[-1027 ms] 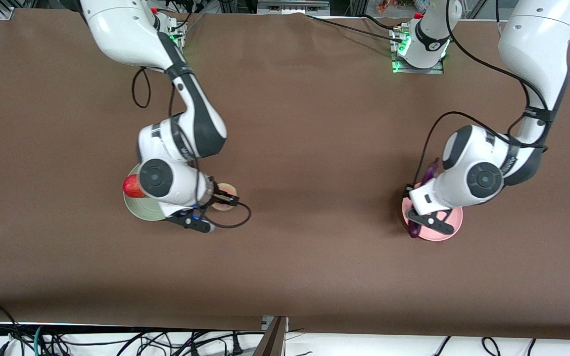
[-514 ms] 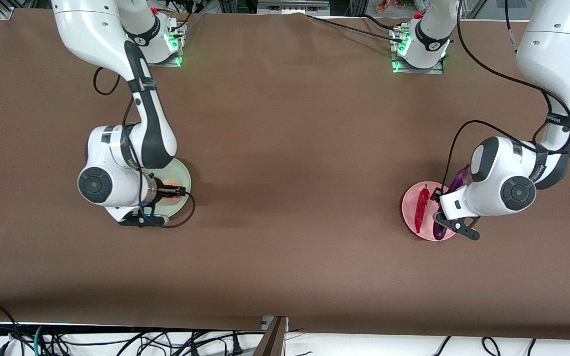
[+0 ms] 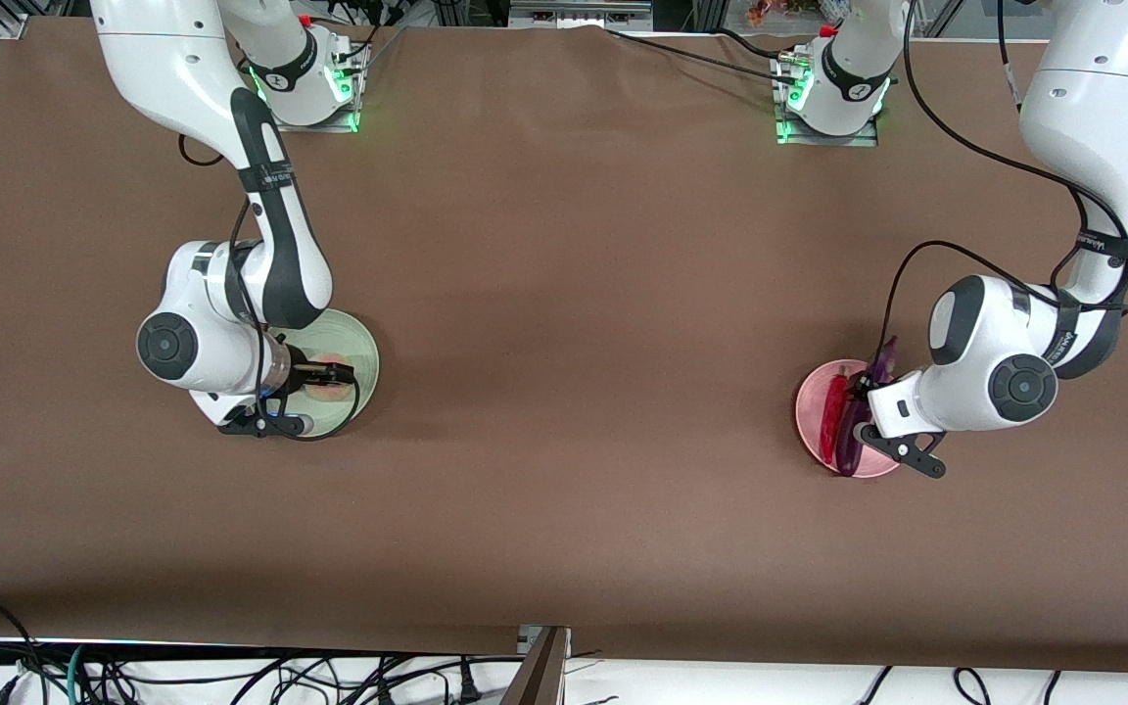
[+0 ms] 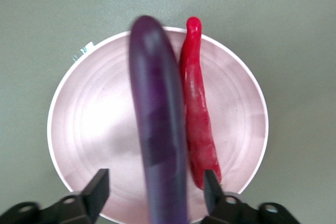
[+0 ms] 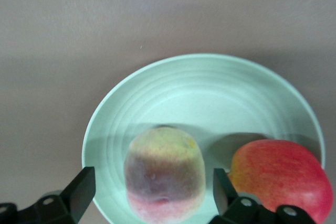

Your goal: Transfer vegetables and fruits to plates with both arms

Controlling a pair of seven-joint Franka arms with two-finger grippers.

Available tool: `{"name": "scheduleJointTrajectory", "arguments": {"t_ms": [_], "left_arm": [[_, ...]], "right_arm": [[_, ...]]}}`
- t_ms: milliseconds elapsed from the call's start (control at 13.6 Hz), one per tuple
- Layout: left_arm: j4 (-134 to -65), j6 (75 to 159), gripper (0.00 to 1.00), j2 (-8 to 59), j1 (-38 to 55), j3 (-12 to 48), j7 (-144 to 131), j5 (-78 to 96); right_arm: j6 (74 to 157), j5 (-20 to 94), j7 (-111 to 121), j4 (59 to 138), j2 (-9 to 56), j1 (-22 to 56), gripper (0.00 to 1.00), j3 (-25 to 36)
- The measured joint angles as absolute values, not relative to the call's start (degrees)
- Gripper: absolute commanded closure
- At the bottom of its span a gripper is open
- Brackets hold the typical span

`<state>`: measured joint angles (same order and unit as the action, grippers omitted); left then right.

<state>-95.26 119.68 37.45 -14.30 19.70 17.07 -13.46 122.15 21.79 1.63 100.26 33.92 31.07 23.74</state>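
Eggplant (image 4: 157, 129) lying on pink plate (image 4: 94, 129), long axis running straight away from left hand (image 4: 152, 195), near end between the spread fingers, clear gap on each side; slightly blurred, so probably just let go. Chili (image 4: 197, 124) on same plate, parallel, just beside eggplant, seemingly touching along its length. At right arm's end of tabletop (image 3: 564, 294): tan-yellow fruit (image 5: 164, 174) on green plate (image 5: 210, 93), centred between fingers of right hand (image 5: 152, 195), fingers wide apart and not touching it; red fruit (image 5: 278, 174) just beside it on same plate. Both hands low over own plates, gripping nothing. Count: two vegetables, two fruits, two plates, two arms. Nothing of the task left on bare tabletop; transfer looks complete. Likely next move for each hand: straight up, clear of plate; eggplant, being round and long, could roll.
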Motion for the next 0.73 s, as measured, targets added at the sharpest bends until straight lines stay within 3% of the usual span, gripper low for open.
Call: {"name": "scheduleJointTrajectory", "arguments": {"t_ms": [293,587,734], "left_arm": [[-93.7,118.1,0.0,37.4,-14.2,20.3,17.1,-13.4],[-84.8,107.5,0.0,36.6,-13.2,23.2,17.1,-13.4],[-82.8,105.9,0.0,34.9,-12.6,23.7,17.1,-13.4]], "right_arm": [[120.1,22.1,2.8,98.0,32.7,27.8,0.0,23.8],[113.9,20.3,1.5,90.6,31.4,28.3,0.0,24.0],[109.8,18.9,0.6,88.1,27.7,28.3,0.0,24.6]]}}
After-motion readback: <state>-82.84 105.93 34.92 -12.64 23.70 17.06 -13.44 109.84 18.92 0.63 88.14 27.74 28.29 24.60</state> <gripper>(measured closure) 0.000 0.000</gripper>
